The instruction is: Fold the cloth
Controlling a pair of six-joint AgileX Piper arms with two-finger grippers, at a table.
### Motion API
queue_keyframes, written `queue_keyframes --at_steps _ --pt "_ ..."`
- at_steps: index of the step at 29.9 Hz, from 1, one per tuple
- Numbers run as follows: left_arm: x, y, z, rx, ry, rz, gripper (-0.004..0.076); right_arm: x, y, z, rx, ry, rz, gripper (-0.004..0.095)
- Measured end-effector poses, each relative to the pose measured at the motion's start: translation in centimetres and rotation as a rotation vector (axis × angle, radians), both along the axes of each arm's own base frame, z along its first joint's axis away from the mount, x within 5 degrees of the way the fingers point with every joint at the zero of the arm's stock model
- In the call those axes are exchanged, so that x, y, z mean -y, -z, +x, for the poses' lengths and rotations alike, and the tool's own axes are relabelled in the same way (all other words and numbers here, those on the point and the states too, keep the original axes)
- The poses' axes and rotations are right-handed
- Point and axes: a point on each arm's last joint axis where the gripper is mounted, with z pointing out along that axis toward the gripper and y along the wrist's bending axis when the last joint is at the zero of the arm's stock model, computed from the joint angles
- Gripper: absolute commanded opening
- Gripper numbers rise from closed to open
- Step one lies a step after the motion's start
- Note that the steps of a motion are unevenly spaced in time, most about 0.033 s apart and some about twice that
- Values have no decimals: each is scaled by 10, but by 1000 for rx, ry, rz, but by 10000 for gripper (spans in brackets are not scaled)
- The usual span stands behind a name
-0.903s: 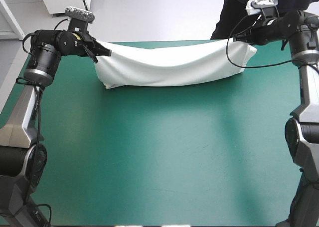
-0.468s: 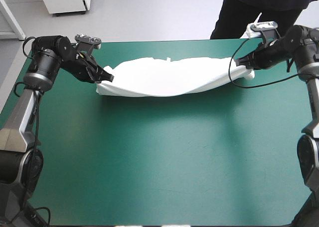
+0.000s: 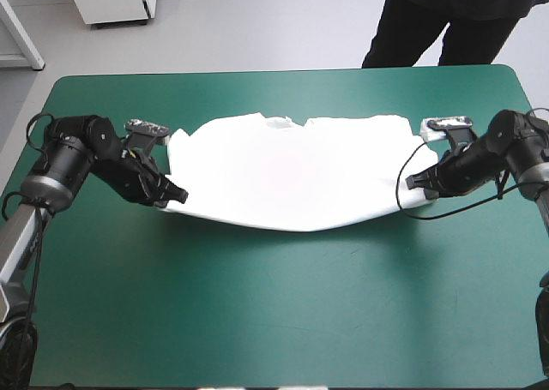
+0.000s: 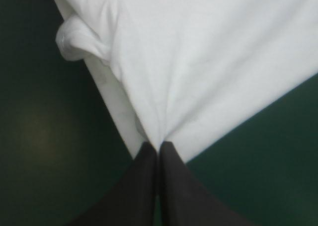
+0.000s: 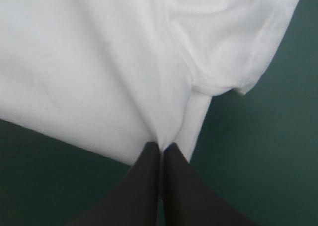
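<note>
L gripper (image 3: 177, 193) & R gripper (image 3: 410, 183), both pinching T-shirt (image 3: 287, 171), had lowered it nearly flat, upper-centre of frame, prob. ready for folding.

The table (image 3: 274, 321) is filling most of the high view, its teal-green cover (image 3: 257, 296) lying flat and smooth. The cover's far corners are showing rounded, its far edge is running near the top, and both wrist views are catching plain patches of it.
</note>
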Motion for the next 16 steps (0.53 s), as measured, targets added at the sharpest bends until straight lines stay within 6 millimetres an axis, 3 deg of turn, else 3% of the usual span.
queue_keyframes --at_steps 9,16 --pt "-5 36 -40 -125 -1 14 -22 -5 27 -31 -73 -14 -14 -17" --pt "-7 57 -51 -195 0 24 -22 -16 50 -49 -146 -59 -30 -17"
